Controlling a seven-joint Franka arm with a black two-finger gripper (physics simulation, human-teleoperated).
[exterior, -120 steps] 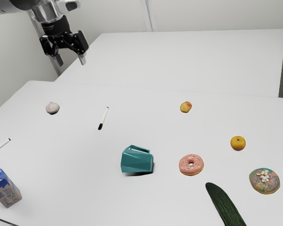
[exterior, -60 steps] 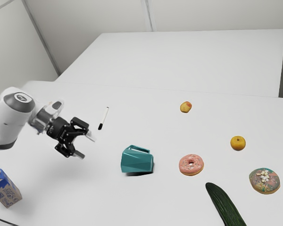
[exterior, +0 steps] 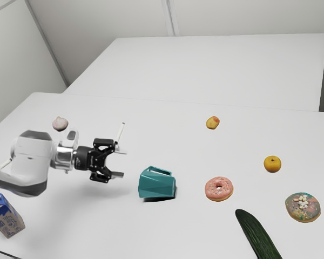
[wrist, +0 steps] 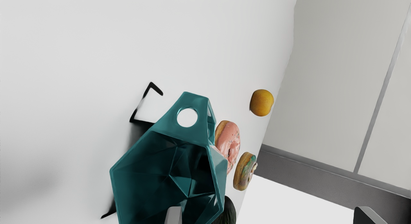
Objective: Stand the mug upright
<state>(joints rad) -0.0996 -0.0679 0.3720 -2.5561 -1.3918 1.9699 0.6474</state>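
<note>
While the mug (exterior: 157,184) lies on its side on the table (exterior: 70,226), its mouth facing me, I hold my gripper (exterior: 120,163) spread wide, near the mug but apart from it, on the exterior view's left. To the exterior view's right of the mug I see the pink donut (exterior: 215,194) near it, with the cucumber (exterior: 256,232) and the sprinkled donut (exterior: 296,211) farther from it.

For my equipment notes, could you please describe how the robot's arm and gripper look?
The arm is white with dark grey trim and a silvery wrist section. The black gripper has angular linkages and two fingers with light grey tips.
</note>
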